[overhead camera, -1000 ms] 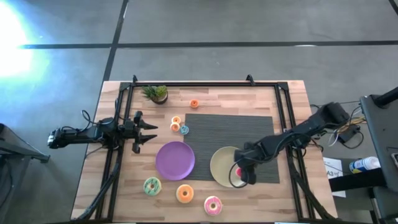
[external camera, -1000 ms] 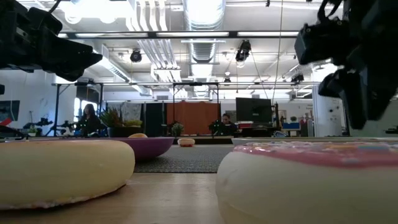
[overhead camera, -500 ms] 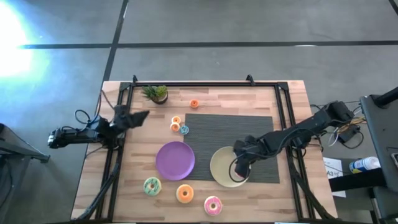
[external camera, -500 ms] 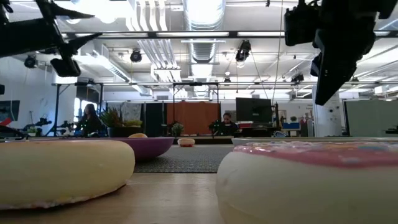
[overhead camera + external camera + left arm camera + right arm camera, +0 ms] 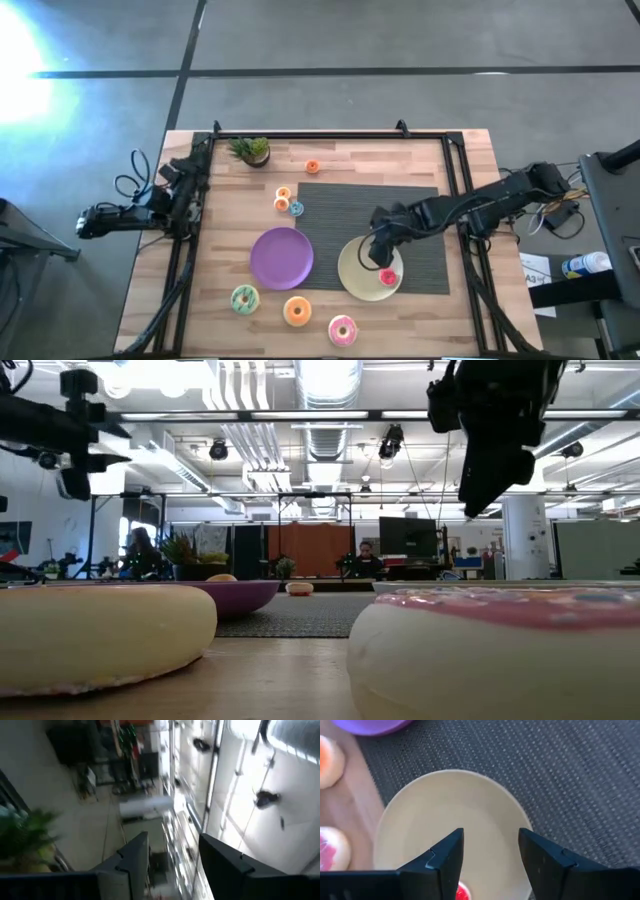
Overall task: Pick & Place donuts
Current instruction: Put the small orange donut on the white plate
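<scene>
A small red donut [image 5: 388, 277] lies on the yellow plate [image 5: 352, 268]; it shows in the right wrist view [image 5: 463, 893] low between my fingers. My right gripper [image 5: 378, 260] hangs open and empty above that plate [image 5: 445, 820]. My left gripper [image 5: 190, 182] is open and empty at the table's left edge, pointing up into the room [image 5: 172, 839]. The green [image 5: 243, 298], orange [image 5: 296, 311] and pink [image 5: 342, 330] donuts lie on the wood near the front. The small orange [image 5: 313, 167], cream [image 5: 283, 193] and blue [image 5: 296, 208] donuts lie farther back.
A purple plate [image 5: 281, 257] lies left of the yellow one, at the edge of a dark mat [image 5: 400, 200]. A small potted plant [image 5: 250, 150] stands at the far left. A black frame [image 5: 330, 135] runs round the table. People sit in the room behind [image 5: 362, 560].
My right gripper has risen from the yellow plate's near right part and gone toward the far edge; the red donut now lies uncovered on the plate. My left gripper has drawn back toward the table's left edge and tipped upward.
</scene>
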Tool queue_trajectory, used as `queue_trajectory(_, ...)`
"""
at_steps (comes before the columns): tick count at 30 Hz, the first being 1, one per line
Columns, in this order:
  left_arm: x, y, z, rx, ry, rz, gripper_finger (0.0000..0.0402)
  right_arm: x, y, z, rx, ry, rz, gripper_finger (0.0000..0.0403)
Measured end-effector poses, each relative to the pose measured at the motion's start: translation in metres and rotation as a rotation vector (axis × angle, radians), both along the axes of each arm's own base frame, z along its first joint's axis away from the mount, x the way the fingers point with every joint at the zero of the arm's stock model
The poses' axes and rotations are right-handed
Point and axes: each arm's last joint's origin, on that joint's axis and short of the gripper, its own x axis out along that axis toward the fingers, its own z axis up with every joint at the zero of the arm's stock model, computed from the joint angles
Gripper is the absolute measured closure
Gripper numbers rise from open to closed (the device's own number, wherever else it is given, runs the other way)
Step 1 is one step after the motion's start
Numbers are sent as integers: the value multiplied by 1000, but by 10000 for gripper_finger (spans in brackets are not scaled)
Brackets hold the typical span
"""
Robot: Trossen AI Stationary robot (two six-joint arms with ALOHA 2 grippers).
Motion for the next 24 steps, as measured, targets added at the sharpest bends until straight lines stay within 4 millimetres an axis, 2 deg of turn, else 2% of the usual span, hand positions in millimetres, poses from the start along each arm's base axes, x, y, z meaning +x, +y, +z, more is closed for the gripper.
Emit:
queue_trajectory(4, 11, 0, -1, 88, 66, -184, 252, 3, -16, 0, -36, -1, -9, 220)
queue_trajectory(8, 30, -1, -7, 121, 211, -351, 252, 6, -38, -1, -87, 6, -1, 220)
queue_trajectory(11, 45, -3, -12, 108, 418, -533, 252, 7, -55, 0, -106, 14, 4, 220)
queue_trajectory(15, 59, -6, -28, -27, 793, -721, 252, 6, -70, 0, -109, 19, 25, 220)
queue_trajectory(19, 65, -5, -41, -131, 1009, -714, 252, 6, -76, 0, -119, 22, 30, 220)
queue_trajectory(24, 83, -1, -41, -100, 988, -697, 252, 5, -77, -1, -120, 24, 31, 220)
